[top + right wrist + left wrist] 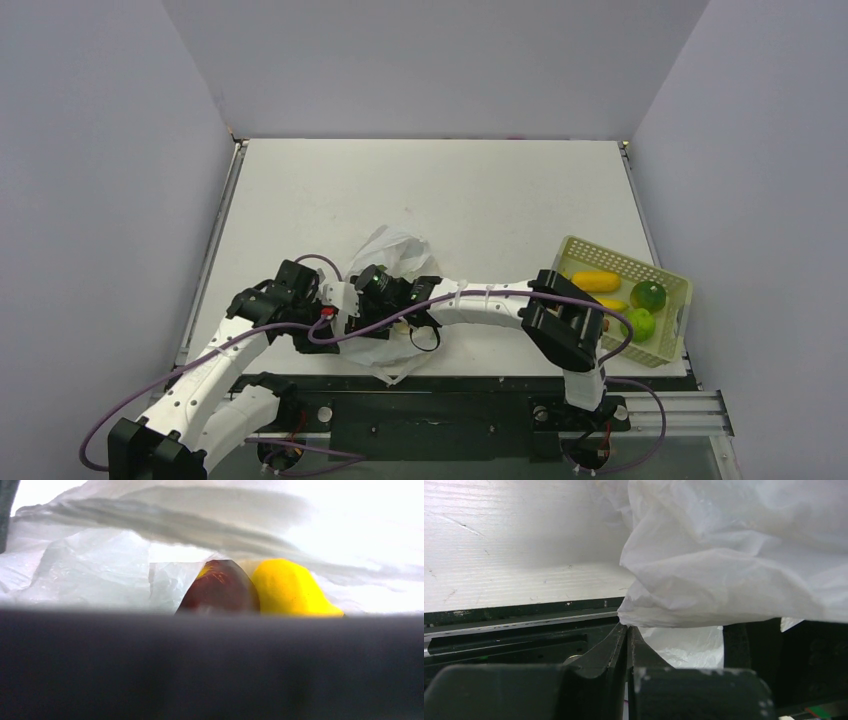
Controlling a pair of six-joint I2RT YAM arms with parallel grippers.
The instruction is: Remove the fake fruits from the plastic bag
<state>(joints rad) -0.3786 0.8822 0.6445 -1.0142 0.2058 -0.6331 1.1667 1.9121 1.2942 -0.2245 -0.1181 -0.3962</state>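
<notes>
Left gripper [626, 635] tight on plastic bag [734, 570]

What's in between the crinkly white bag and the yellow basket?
In the top view, only the right arm crosses the table there, reaching from beside the basket over to the plastic bag.

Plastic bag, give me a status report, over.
Left gripper shut on plastic bag edge. Right gripper in bag mouth, opening unclear. Dark red fruit, yellow fruit inside, film folds overhead.
</notes>
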